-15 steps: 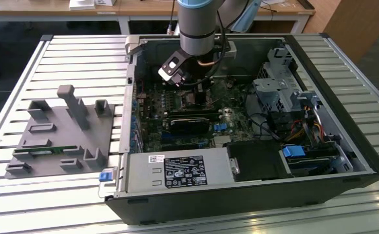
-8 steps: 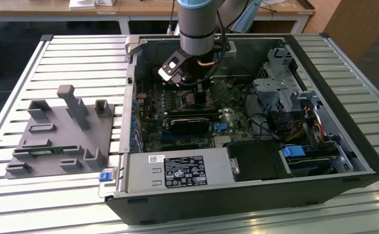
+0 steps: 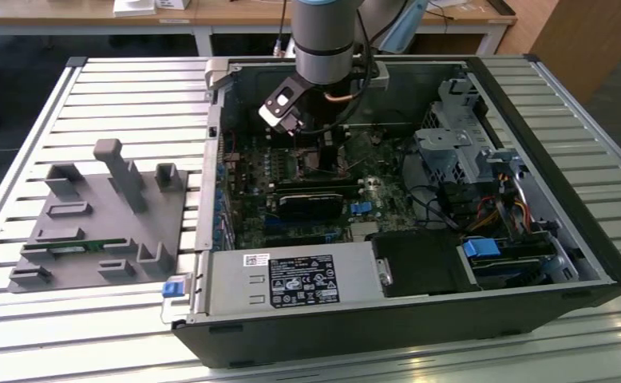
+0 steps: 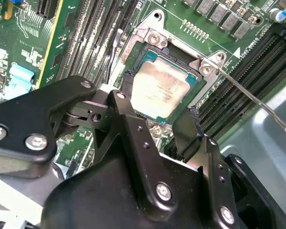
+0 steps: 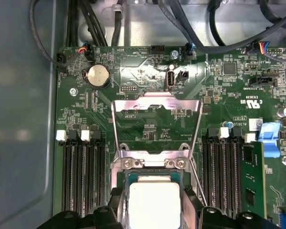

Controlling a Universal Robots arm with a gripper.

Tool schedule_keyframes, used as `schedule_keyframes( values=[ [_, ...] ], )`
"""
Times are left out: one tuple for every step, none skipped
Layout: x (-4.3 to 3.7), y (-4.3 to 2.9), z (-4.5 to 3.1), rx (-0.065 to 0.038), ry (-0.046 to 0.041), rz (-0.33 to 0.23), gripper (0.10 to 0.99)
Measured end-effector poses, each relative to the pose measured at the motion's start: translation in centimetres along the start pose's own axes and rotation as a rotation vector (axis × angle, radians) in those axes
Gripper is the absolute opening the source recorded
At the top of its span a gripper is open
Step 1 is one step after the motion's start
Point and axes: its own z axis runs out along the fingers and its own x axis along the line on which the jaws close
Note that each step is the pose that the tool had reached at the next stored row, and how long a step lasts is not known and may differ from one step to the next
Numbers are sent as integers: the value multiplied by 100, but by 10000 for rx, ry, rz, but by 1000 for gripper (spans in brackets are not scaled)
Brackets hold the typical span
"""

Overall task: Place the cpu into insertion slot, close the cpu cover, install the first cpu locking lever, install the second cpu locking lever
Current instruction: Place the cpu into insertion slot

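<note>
Cpu [image 5: 154, 200] seated flat in socket on board [image 5: 148, 71]. Cover [image 5: 157, 102] flipped up off it, hinged at cpu's edge. Lever [image 4: 250, 98] sticking up, unlatched. Gripper [image 4: 157, 114] spread wide, fingers [image 4: 128, 119] flanking cpu, not clamping. Arm [image 3: 326, 32] down inside opened case [image 3: 396, 339].

Cpu [image 5: 154, 202] in the socket [image 4: 175, 53], cpu cover [image 5: 157, 119] raised off the socket's hinge edge, memory slots [image 5: 83, 176] on two opposite sides of the socket, locking lever [image 4: 250, 98] projecting from one socket corner.
</note>
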Motion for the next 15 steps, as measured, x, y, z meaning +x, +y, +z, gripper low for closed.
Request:
schedule_keyframes(
  values=[
    [-1, 2, -11, 30, 4, 2, 608],
    [-2, 7, -19, 73, 9, 3, 592],
    [-3, 10, -24, 117, 14, 4, 592],
    [-4, 12, -26, 145, 19, 4, 533],
    [-7, 13, -27, 162, 22, 5, 471],
    [-12, 13, -27, 169, 22, 6, 408],
    [-19, 14, -28, 171, 23, 5, 408],
    [-25, 14, -28, 172, 23, 5, 349],
    [-29, 14, -28, 172, 22, 5, 294],
    [-31, 14, -28, 172, 24, 6, 294],
    [-32, 14, -29, 172, 24, 7, 235],
    [-33, 14, -34, 174, 25, 7, 176],
    [-33, 15, -38, 175, 28, 6, 176],
    [-33, 15, -42, 177, 29, 6, 176],
    [-33, 15, -47, 179, 29, 6, 114]
  ],
)
